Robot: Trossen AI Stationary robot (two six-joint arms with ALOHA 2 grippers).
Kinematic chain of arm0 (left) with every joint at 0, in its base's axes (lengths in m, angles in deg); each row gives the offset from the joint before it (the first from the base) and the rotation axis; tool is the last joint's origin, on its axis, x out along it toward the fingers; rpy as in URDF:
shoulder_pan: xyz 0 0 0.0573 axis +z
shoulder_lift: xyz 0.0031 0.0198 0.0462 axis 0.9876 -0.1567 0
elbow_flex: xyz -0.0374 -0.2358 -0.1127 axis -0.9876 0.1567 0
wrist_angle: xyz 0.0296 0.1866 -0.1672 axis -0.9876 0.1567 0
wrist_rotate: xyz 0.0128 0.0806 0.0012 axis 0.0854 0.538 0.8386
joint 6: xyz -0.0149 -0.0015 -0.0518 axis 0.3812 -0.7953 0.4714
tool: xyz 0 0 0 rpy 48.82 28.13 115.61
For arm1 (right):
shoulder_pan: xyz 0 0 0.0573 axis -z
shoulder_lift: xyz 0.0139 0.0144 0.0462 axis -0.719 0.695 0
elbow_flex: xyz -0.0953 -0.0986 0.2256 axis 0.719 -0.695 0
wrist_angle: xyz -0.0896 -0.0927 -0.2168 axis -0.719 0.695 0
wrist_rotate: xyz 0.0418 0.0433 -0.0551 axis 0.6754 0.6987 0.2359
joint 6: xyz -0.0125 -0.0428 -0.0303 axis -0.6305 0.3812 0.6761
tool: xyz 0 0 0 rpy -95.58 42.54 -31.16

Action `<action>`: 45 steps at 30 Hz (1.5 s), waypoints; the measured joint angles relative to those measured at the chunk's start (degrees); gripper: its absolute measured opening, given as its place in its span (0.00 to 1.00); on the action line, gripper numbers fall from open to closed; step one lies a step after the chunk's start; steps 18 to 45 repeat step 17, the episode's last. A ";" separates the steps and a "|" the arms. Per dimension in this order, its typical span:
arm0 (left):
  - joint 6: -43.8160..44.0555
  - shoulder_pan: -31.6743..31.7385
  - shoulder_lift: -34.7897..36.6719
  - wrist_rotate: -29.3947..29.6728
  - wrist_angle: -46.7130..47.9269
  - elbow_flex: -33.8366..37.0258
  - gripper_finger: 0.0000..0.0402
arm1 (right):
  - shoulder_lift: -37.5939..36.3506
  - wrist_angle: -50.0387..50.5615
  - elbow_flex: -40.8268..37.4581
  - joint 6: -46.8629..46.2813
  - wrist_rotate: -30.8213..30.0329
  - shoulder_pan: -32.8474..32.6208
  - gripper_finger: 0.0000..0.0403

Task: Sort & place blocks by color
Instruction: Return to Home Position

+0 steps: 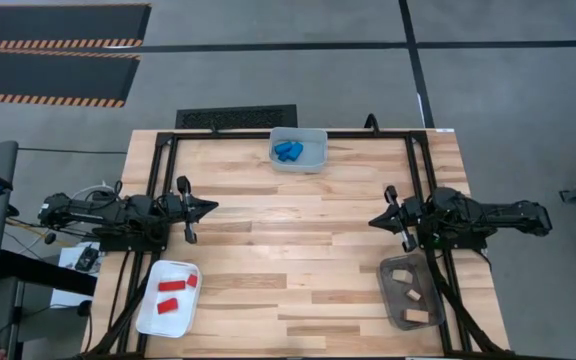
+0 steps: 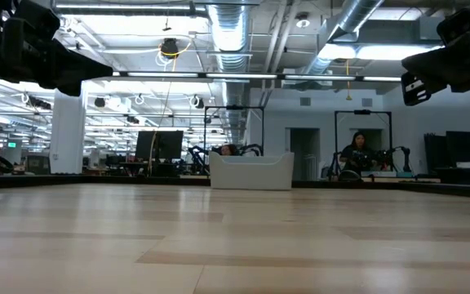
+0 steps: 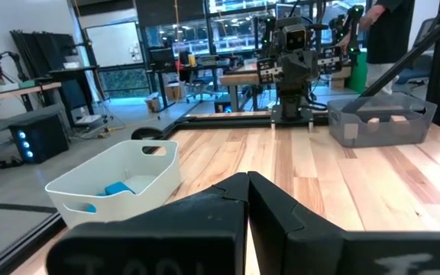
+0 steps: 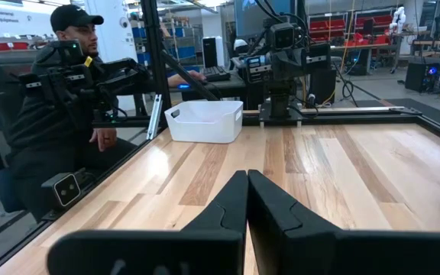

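Blue blocks (image 1: 288,151) lie in the clear bin (image 1: 315,160) at the table's far edge; one blue block (image 3: 117,188) shows in the left wrist view. Red blocks (image 1: 173,289) lie in the white bin (image 1: 154,318) near the left front. Tan blocks (image 1: 409,295) lie in the grey bin (image 1: 391,305) near the right front, also tan blocks (image 3: 380,120). My left gripper (image 1: 214,208) hovers shut over the table's left side, touching nothing. My right gripper (image 1: 372,219) hovers shut over the right side, touching nothing.
The bare wooden tabletop (image 1: 298,240) stretches between the two grippers. A black frame (image 1: 298,133) borders the table's far and side edges. A person (image 4: 44,114) sits beyond the table's left side in the right wrist view.
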 joint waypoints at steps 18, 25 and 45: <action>0.25 0.00 0.01 -0.01 0.00 0.00 0.00 | 0.00 0.00 0.00 0.00 -0.01 0.01 0.08; 0.25 0.00 0.01 -0.01 0.00 0.00 0.00 | 0.00 0.00 0.00 0.00 -0.01 0.01 0.08; 0.25 0.00 0.01 -0.01 0.00 0.00 0.00 | 0.00 0.00 0.00 0.00 -0.01 0.01 0.08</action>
